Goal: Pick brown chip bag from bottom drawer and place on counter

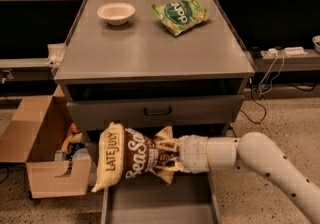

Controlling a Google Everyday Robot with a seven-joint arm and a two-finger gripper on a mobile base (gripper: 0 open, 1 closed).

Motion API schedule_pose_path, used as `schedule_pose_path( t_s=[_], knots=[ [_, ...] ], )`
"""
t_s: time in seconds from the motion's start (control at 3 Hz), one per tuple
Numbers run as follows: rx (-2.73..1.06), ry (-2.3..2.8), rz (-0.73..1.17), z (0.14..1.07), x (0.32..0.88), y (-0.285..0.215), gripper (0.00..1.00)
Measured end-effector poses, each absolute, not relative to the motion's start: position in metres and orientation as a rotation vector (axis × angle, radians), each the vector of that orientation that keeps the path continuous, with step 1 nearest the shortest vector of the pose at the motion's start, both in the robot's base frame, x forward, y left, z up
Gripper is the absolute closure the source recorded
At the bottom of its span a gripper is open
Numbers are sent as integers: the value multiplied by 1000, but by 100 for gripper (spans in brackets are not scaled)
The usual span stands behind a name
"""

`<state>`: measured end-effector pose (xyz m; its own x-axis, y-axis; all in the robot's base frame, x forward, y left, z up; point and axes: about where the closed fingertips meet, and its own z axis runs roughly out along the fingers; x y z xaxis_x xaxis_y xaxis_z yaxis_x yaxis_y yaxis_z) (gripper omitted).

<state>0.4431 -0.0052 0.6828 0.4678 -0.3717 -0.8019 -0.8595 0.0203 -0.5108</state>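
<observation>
I have the brown chip bag (pixel 127 160) in the air, below the front edge of the table (pixel 150 53), a little toward its front left corner. The gripper (pixel 172 155) is pinching the bag's crumpled right end. The cream foil bunches up around it, and the white arm (pixel 260 160) reaches in from the lower right. The bag hangs lengthwise, with its "LATE JULY" end pointing left and drooping slightly.

Right under the bag is the bottom drawer (pixel 160 208), pulled out toward me. Its plain grey floor shows beneath the bag, and the bag is not touching it. Above that, the drawer with the black handle (pixel 158 111) sits just under the table's front edge.

On top of the table there's a white bowl (pixel 116 13) near the far left corner, and I see its pale inside and outer side. A green chip bag (pixel 181 14) lies flat close to the far edge, toward the right, well apart from the bowl.

On the floor off the table's left edge, a cardboard box (pixel 35 143) stands with its flaps open. A few colourful items are tucked in its right end, but I can't tell what they are.
</observation>
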Motion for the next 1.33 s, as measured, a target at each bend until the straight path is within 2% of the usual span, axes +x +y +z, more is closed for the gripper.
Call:
schedule_pose_path(
  t_s=[0.67, 1.33],
  knots=[
    [-1457, 1156, 194, 791, 523, -43, 100],
    [-1445, 1174, 193, 794, 527, -42, 100]
  ],
)
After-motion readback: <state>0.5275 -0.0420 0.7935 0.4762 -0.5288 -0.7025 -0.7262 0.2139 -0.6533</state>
